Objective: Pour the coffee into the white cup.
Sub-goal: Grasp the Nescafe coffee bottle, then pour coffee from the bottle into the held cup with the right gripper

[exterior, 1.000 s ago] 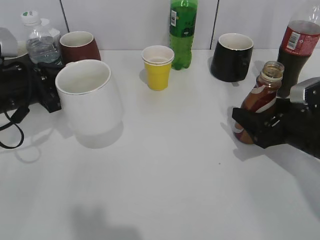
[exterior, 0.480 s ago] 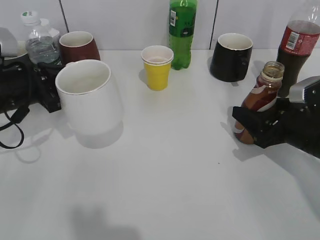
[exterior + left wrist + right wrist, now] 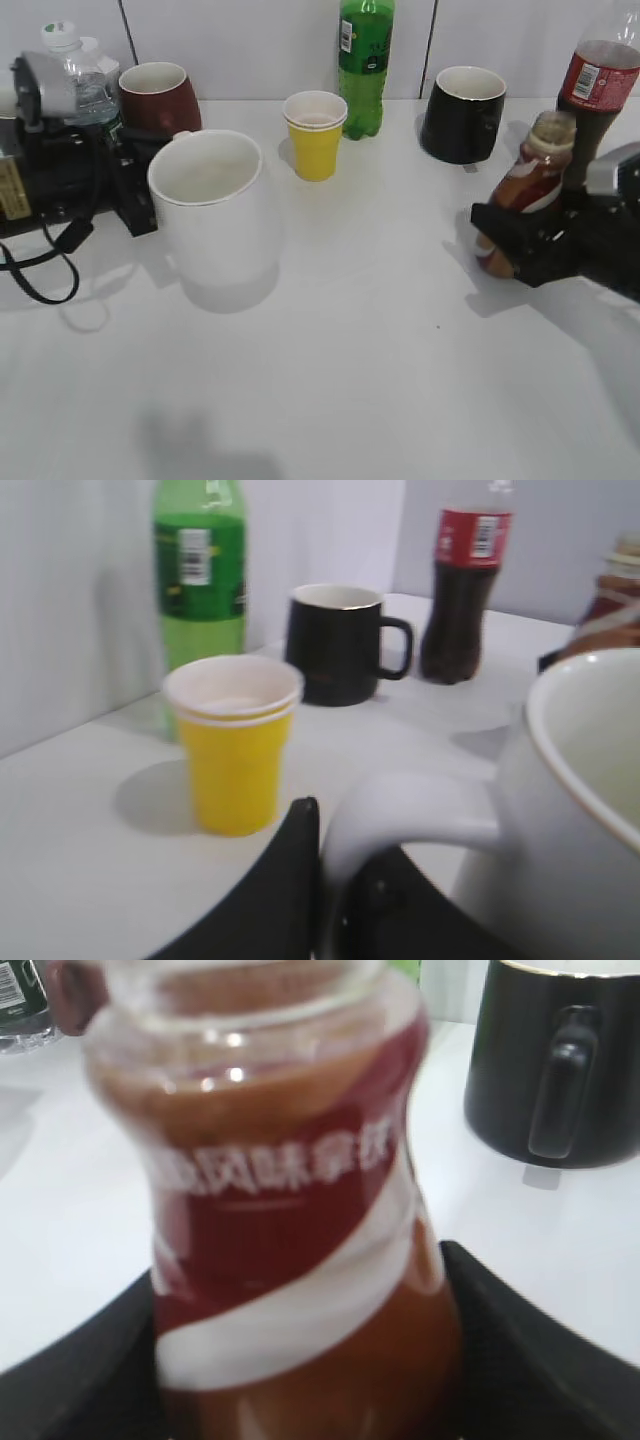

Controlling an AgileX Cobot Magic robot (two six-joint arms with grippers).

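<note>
My right claw [image 3: 520, 250] was clamped around the lower body of the coffee bottle [image 3: 527, 190], its black fingers [image 3: 500, 1330] hugging the red-and-white label on both sides. The cap was off and the bottle sat slightly tilted, its base at or just off the table; I could not tell which. My left claw [image 3: 135, 190] held the white cup [image 3: 215, 215] by its handle [image 3: 400, 805], one dark finger [image 3: 285, 880] pressed beside it.

The open mouth was the main risk, I judged: a jerky lift or an early tilt could slop coffee onto the table [image 3: 350, 350] before the mouth reached the rim. The smooth, waisted bottle might also slip or twist in my fingers as it tipped. The big cup hung from its handle alone, so it could swing and move the rim off the stream. The black mug [image 3: 462, 112] and cola bottle [image 3: 595, 90] stood near my right arm's path, and the yellow cup [image 3: 316, 133] stood near the white one.

Against a second earlier, the white cup had shifted right and toward the table's middle, its shadow with it, and the coffee bottle had risen slightly and leaned.
</note>
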